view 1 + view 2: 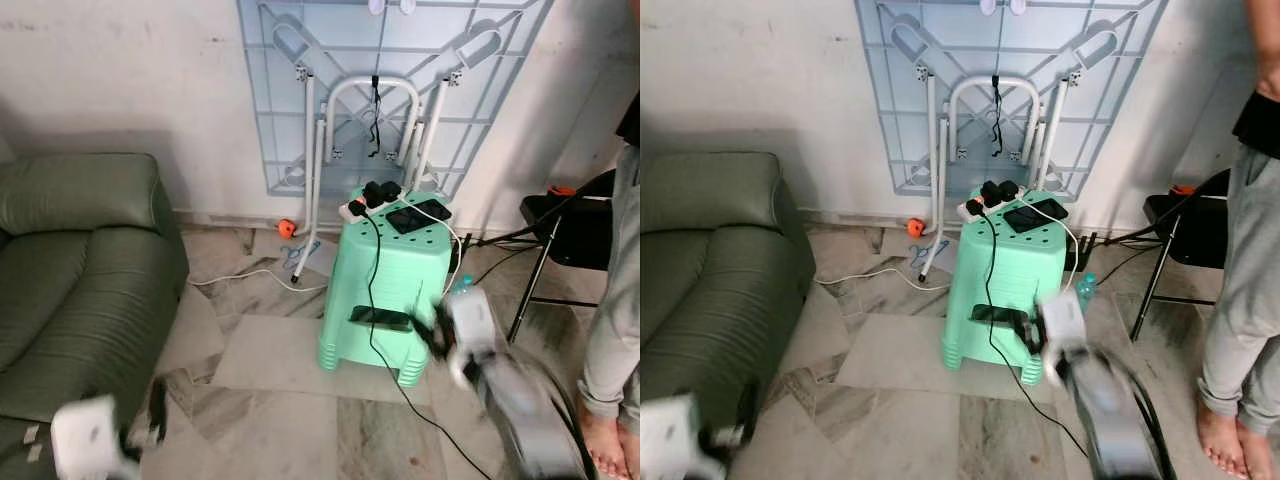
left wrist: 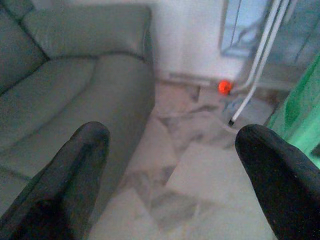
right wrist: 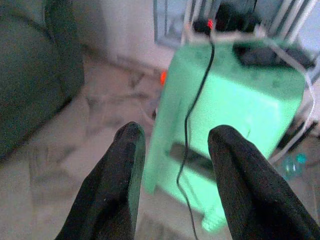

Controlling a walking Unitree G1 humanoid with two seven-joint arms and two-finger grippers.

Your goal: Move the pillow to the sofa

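The dark green leather sofa (image 1: 80,260) stands on the left, its armrest toward the wall. My left gripper (image 1: 150,420) is low beside the sofa's front, blurred, and open with nothing between its fingers (image 2: 75,165); ahead of it lie the sofa (image 2: 75,85) and marble floor. My right gripper (image 1: 440,335) hangs open by the mint-green plastic stool (image 1: 385,290), also blurred. The right wrist view looks past its empty fingers (image 3: 120,170) at the stool (image 3: 235,105).
A power strip (image 1: 365,200), phones and trailing cables sit on the stool. A folded table (image 1: 380,90) leans on the wall behind it. A person (image 1: 615,300) stands barefoot at the right, next to a black folding chair (image 1: 570,225). Marble tiles cover the floor.
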